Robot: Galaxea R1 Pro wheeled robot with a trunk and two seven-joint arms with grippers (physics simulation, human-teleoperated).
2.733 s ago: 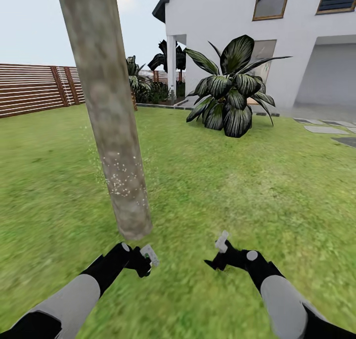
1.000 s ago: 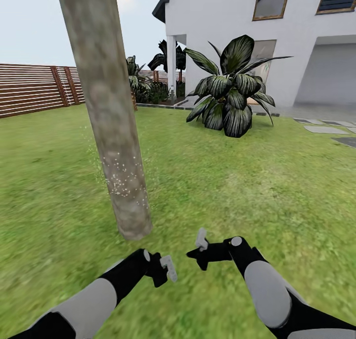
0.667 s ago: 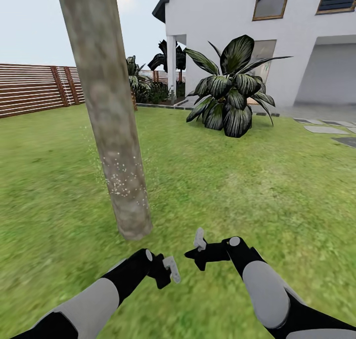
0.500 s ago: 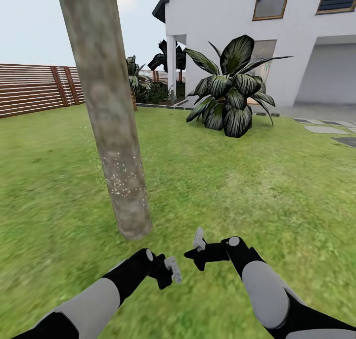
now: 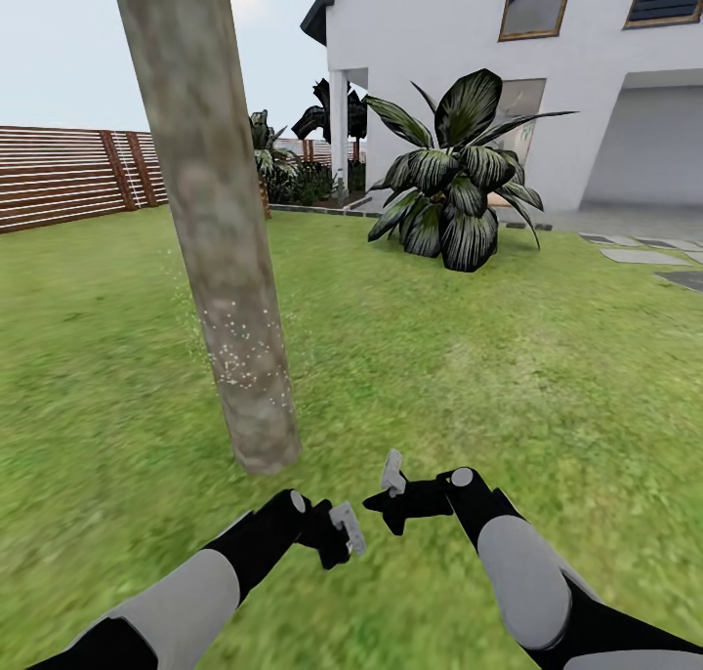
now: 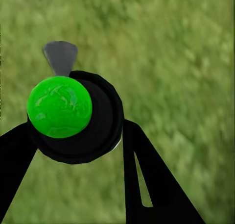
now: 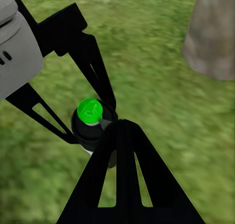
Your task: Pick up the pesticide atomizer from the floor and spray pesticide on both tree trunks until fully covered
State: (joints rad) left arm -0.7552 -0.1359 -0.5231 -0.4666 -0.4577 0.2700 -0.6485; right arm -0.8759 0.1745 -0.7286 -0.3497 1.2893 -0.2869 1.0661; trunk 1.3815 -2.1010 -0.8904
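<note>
— Two grippers, and they have drawn together. The left gripper was up by the foot of the tree trunk a few seconds ago. Now it sits lower and nearer the bottom centre of the head view. The right gripper has swung left to meet it.

— And the pesticide?

— The same band of whitish specks low on the trunk, no wider than before. The bark above it is bare. With the arm pulled away from the trunk, I'd judge spraying has paused, perhaps for a regrip or a handover, and coverage is far from done.

— Where is the pesticide atomizer?

— Clamped between the left gripper's two black fingers. The head view gives only black fingers over grass, and I cannot make the bottle out there. The left wrist view looks straight onto it: a round black body, a bright green cap and a grey nozzle pointing at lawn, not bark.

— The right wrist view?

— It shows both grippers at once. The left fingers grip the bottle at centre left, and the right gripper's own fingers are pressed together, grasping nothing, their tips just beside the bottle. Whether they touch it, I cannot tell. The trunk's base sits in the upper right corner.
</note>
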